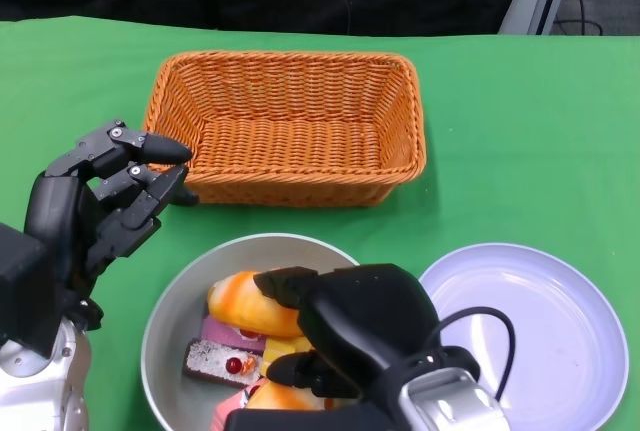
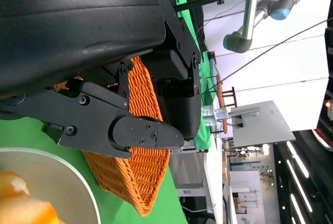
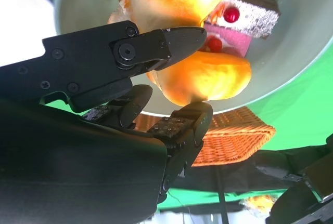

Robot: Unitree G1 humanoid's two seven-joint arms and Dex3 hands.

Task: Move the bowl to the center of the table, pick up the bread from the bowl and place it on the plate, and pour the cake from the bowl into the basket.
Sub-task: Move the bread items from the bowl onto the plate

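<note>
On the table, the basket lies at 12 o'clock, the bowl at 6 and the plate at 4. Bread and cake lie in the bowl.

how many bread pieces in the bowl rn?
2 visible in the bowl: one bread roll at its middle under the right hand's fingers, another at the near rim. More may be hidden.

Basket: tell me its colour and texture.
The basket is orange woven wicker, clearest in the head view.
</note>
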